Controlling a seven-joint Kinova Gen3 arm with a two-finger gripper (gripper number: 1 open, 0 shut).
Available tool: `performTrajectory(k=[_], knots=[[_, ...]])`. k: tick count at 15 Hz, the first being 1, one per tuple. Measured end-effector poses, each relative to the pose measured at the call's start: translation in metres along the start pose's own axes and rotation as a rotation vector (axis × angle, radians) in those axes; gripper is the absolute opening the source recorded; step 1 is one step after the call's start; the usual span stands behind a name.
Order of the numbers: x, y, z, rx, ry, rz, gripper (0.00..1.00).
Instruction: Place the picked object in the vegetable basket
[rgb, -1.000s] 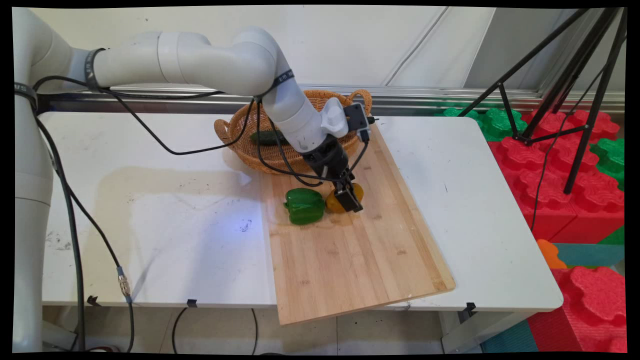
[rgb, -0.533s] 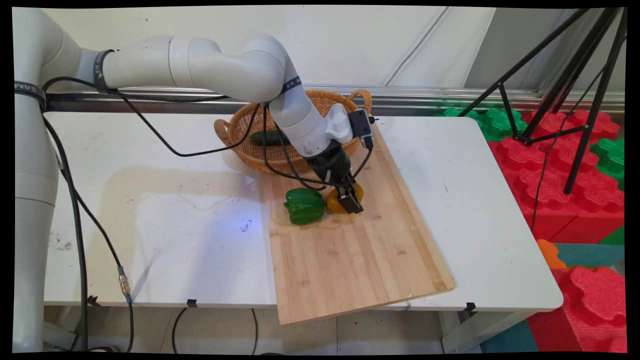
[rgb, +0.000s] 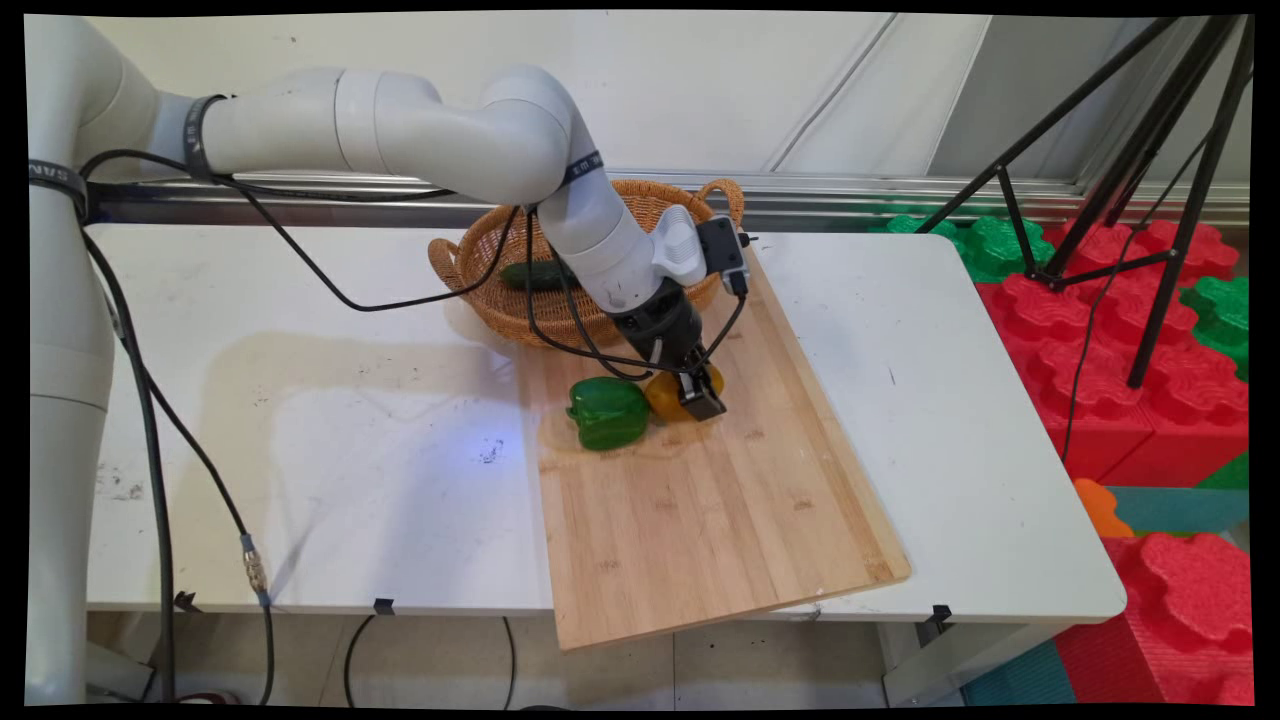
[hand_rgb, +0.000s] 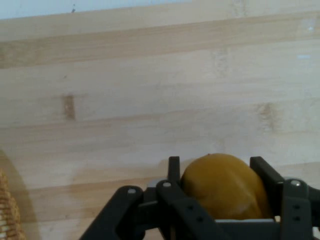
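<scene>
Yellow pepper (hand_rgb: 222, 186) still on the board — claw (rgb: 694, 396) clamped round it, green pepper (rgb: 607, 411) unmoved.

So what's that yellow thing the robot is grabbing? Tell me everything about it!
It is a yellow pepper, round, smooth and a bit shiny, orange-yellow all over. It sits on the far part of the wooden cutting board, with the gripper closed around it, one black finger on each side. A green pepper lies right next to it, so close they may be touching. No stem shows; the gripper hides part of it.
</scene>
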Motion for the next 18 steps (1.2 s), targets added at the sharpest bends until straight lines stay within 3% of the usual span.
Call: performTrajectory(k=[10, 18], knots=[[0.012, -0.002, -0.053, 0.053, 0.100, -0.013, 0.00], [-0.013, -0.014, -0.121, 0.075, 0.151, -0.004, 0.00]])
